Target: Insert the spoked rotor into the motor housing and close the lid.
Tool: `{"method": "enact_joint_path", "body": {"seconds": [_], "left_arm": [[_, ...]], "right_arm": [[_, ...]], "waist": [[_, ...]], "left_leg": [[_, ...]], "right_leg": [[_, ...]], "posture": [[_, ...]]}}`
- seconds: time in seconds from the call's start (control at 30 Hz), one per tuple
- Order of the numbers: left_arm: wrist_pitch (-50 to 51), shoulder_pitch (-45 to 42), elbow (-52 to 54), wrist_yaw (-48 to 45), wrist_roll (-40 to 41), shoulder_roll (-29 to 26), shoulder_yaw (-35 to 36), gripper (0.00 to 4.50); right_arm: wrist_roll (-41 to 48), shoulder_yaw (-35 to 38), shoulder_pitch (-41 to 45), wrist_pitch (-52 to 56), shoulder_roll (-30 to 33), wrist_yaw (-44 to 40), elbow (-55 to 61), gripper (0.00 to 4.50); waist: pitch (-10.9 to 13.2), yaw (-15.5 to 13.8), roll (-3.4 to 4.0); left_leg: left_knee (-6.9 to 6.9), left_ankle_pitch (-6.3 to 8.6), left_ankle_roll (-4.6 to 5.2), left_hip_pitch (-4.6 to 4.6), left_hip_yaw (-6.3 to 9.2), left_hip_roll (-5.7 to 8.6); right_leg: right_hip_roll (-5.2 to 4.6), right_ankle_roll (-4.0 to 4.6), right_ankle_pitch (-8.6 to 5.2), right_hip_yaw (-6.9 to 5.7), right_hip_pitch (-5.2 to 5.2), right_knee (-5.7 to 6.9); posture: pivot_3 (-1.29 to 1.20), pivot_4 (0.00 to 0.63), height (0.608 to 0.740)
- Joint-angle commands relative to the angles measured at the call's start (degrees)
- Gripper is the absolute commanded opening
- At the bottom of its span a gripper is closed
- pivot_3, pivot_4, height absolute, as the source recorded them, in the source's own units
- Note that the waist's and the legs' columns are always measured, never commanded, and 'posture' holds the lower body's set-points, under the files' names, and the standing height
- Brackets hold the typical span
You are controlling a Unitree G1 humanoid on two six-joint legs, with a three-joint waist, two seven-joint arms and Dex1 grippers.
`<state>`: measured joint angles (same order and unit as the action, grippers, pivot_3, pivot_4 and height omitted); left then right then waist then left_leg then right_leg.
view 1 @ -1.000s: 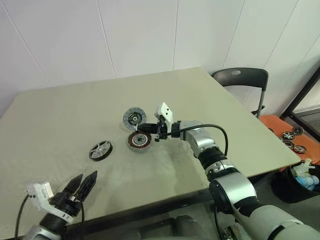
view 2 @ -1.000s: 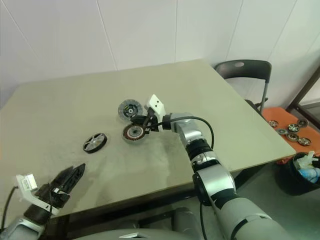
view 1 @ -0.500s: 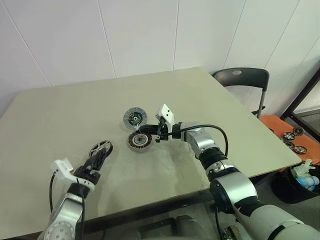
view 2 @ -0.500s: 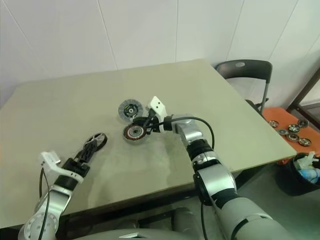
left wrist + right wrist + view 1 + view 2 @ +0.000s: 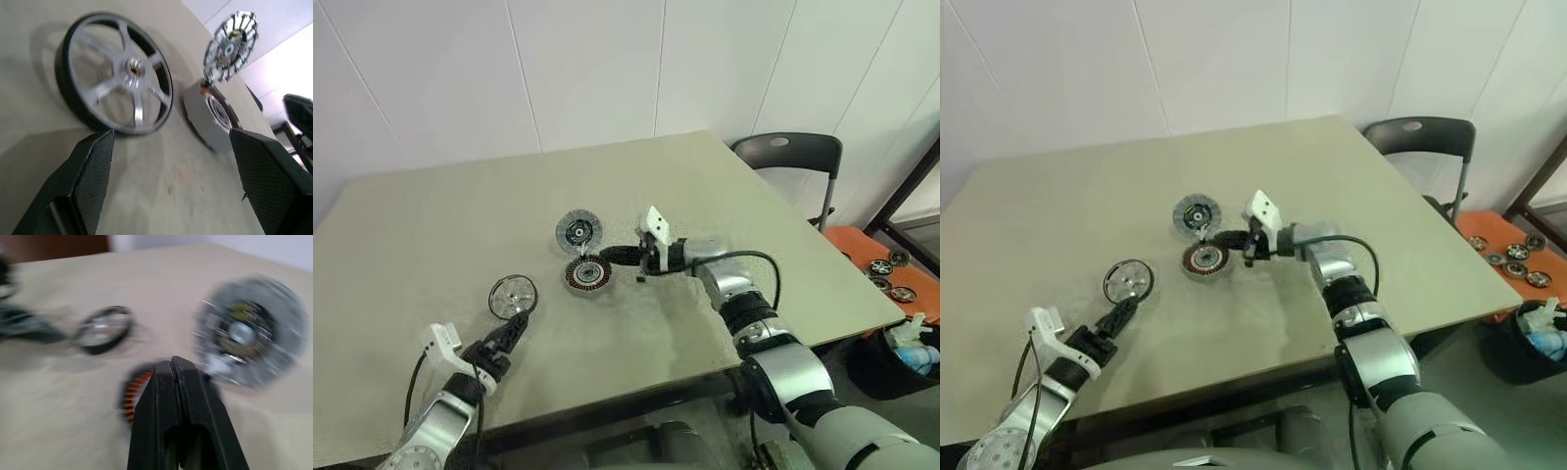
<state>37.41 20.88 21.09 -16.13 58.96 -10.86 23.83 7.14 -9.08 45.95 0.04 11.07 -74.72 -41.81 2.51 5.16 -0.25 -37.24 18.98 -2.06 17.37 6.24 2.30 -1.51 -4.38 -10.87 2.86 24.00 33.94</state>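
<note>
1. Desk (image 5: 431,215) of beige colour is seen carrying three round parts.
2. The spoked rotor (image 5: 513,296) is laid flat, just ahead of the open left pincer (image 5: 514,327).
3. The motor housing (image 5: 586,275) is set beside the lid (image 5: 578,231).
4. The right pincer (image 5: 607,256) is held closed, empty, over the housing's edge.

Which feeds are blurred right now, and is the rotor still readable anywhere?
Right wrist view: motion-smeared, the lid and motor housing soft behind the shut right gripper. Left wrist view: spoked rotor fairly crisp ahead of the open left gripper fingers, background softer. Head views: evenly lit and sharp.
</note>
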Motion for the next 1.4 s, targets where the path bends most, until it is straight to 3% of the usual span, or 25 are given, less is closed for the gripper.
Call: {"method": "enact_joint_path", "body": {"seconds": [0.03, 0.3, 0.7, 0.93, 1.4], "left_arm": [[-0.5, -1.0, 2.7, -0.8, 2.4, -0.6, 0.5, 3.99], [-2.1, -2.8, 0.3, 1.1, 2.3, 1.6, 0.1, 3.99], [-3.9, -5.2, -5.5, 4.8, 0.9, 4.9, 0.1, 3.99], [-6.8, -7.3, -10.0, 6.0, -1.4, 4.2, 2.4, 3.99], [-8.4, -14.4, -14.9, 5.8, -4.2, 4.9, 0.7, 3.99]], "right_arm": [[3.8, -1.4, 0.6, 0.6, 3.3, -13.3, 3.6, 0.03], [4.7, -2.9, 3.7, -1.1, 4.2, -17.8, -2.3, 0.03], [2.0, -2.2, 5.7, -4.8, 2.3, -14.2, -7.3, 0.03], [0.9, -2.4, 5.2, -6.1, 2.3, -13.1, -7.6, 0.03], [-0.1, -2.7, 3.4, -6.2, 2.5, -10.9, -6.2, 0.03]], "waist": [[0.0, -0.4, 0.00], [0.0, -1.1, 0.01], [0.0, -1.4, 0.00], [0.0, -1.4, 0.02], [0.1, -1.3, 0.06]], "left_leg": [[-0.03, 0.00, 0.00, -0.01, -0.01, 0.00], [0.01, 0.00, 0.00, -0.06, -0.04, -0.03], [-0.01, 0.00, -0.01, -0.05, -0.02, 0.02], [-0.01, 0.00, -0.01, -0.07, -0.03, 0.03], [0.08, 0.01, -0.03, -0.88, 0.00, 0.00]], "right_leg": [[0.00, 0.00, 0.00, 0.00, -0.02, -0.01], [0.07, 0.05, -0.03, -0.01, -0.30, 0.03], [-0.02, 0.05, -0.01, 0.00, -0.28, -0.08], [0.00, 0.05, -0.03, -0.01, -0.40, -0.07], [0.06, 0.11, -0.08, -0.03, -0.80, -0.04]], "posture": [[0.00, 0.000, 0.740], [0.00, 0.000, 0.740], [0.00, 0.000, 0.740], [0.00, 0.000, 0.740], [0.00, 0.000, 0.740]]}}
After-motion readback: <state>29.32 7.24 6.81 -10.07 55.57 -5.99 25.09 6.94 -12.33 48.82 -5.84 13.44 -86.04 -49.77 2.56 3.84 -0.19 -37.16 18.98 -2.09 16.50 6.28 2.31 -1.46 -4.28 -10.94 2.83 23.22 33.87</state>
